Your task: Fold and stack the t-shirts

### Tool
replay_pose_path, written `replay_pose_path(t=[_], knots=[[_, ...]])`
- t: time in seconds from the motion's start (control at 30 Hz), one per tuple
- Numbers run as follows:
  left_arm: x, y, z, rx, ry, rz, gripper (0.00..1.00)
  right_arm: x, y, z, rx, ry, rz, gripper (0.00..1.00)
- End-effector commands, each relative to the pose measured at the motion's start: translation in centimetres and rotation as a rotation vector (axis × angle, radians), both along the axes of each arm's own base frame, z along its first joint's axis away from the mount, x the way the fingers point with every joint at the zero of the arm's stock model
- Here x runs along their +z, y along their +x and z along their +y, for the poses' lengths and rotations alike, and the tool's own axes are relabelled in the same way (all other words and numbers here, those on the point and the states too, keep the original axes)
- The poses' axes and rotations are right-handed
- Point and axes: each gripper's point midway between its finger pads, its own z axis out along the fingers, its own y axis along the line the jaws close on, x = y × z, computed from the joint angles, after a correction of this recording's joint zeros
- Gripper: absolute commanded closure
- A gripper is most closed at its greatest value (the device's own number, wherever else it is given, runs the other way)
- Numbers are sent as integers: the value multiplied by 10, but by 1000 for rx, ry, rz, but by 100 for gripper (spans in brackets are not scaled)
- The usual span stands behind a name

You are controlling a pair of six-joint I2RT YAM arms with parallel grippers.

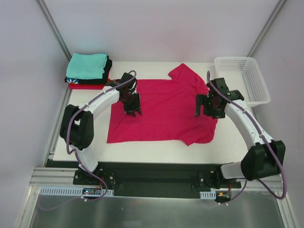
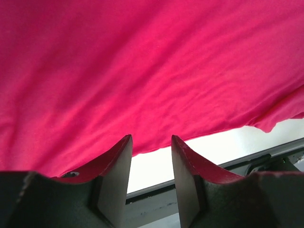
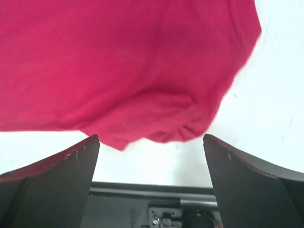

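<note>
Presently, the stack of folded t-shirts (image 1: 86,66) sits at the far-left corner of the table (image 1: 142,151), while the crimson-pink t-shirt (image 1: 161,111) lies spread mid-table, not yet folded, beneath the partly open left gripper (image 1: 133,113) and the wide-open right gripper (image 1: 205,111), both empty.

A robot lab test booth: plain white panel walls (image 1: 156,28) on metal posts (image 1: 53,26) enclose a white table (image 1: 142,151) with two robot arms (image 1: 102,100) bolted on.
</note>
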Motion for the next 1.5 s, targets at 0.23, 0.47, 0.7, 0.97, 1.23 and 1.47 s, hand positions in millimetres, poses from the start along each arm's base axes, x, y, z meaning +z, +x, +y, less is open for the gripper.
replay_pose_path(t=[0.23,0.47,0.7,0.97,1.23,1.47], knots=[[14,-40,-7,-34,-10,-48,61,-48,-53,-36,-78,-103,93,11],[17,-60,1,-25,-23,-51,61,-68,-46,-43,-114,-85,115,16],[18,-68,5,-18,-29,-50,60,-83,-38,-45,-110,-75,150,26],[20,-71,6,-16,-35,-53,60,-94,-35,-43,-117,-53,177,37],[25,-71,3,-19,-51,-60,60,-104,-33,-43,-116,-55,202,47],[23,-74,6,-16,-45,-54,60,-117,-35,-47,-128,-66,231,49]])
